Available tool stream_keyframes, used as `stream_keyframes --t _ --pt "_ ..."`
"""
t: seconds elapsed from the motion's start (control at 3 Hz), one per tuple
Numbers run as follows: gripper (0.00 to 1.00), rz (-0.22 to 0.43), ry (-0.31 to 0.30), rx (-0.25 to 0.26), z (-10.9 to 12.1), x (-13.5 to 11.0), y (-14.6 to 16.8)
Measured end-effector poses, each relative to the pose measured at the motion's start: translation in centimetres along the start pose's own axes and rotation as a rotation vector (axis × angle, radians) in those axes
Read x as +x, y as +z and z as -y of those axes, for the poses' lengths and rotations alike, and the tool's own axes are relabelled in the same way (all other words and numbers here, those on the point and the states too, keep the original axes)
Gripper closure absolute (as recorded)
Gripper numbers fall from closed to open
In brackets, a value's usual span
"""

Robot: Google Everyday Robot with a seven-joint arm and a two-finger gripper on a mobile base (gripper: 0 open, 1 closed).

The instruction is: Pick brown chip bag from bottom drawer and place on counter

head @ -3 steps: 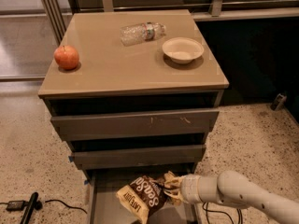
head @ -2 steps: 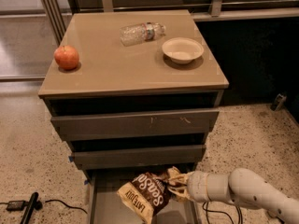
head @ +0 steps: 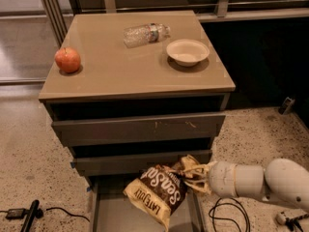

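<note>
The brown chip bag (head: pixel 157 192) hangs tilted above the open bottom drawer (head: pixel 104 211), its top level with the middle drawer front. My gripper (head: pixel 193 177) comes in from the right on a white arm and is shut on the bag's tan upper right end. The bag is lifted off the drawer floor. The beige counter (head: pixel 116 66) lies above, on top of the grey cabinet.
On the counter sit a red apple (head: pixel 67 60) at the left, a clear plastic bottle (head: pixel 145 34) lying on its side at the back, and a white bowl (head: pixel 188 51) at the right. Black cables (head: pixel 227 214) lie on the speckled floor on both sides.
The bag has risen out of the drawer with my gripper and shifted slightly right and up. The counter objects have not moved.
</note>
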State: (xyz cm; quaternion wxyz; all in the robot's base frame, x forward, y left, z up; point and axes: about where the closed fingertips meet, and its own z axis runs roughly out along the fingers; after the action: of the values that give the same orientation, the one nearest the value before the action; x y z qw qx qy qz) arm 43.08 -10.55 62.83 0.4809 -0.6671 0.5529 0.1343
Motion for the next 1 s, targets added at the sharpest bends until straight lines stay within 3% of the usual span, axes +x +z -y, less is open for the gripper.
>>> stream_keyframes --t 0.33,0.67,1.0 --pt "1.00 -0.016 -0.095 0.063 4.4 -6.5 -4.0" --pt "1.00 -0.019 -0.100 0.064 5.0 -6.6 -4.0" --pt "1.00 -0.041 -0.152 0.056 8.7 -7.6 -3.4"
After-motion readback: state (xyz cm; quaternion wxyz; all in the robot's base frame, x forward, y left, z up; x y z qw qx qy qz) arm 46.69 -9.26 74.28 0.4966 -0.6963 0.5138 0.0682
